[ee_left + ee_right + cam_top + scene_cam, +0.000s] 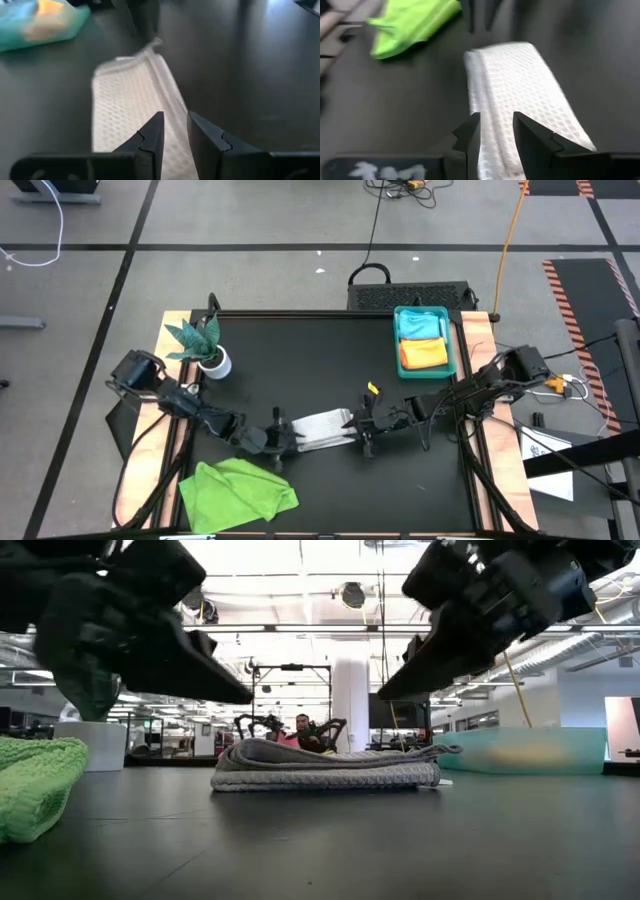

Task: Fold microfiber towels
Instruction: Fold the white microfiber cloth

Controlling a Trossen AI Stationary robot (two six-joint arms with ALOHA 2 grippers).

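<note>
While flanking the white-grey towel (322, 428), both arms hover.

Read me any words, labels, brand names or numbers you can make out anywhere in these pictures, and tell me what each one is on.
No text can be read in any view.
White marks on the right gripper's body, in the right wrist view: too blurred to read.
White sheet with dark marks, beside the table's right edge in the high view: too small to read.
The white-grey towel, the lime green towel and the teal tray show no lettering.
</note>
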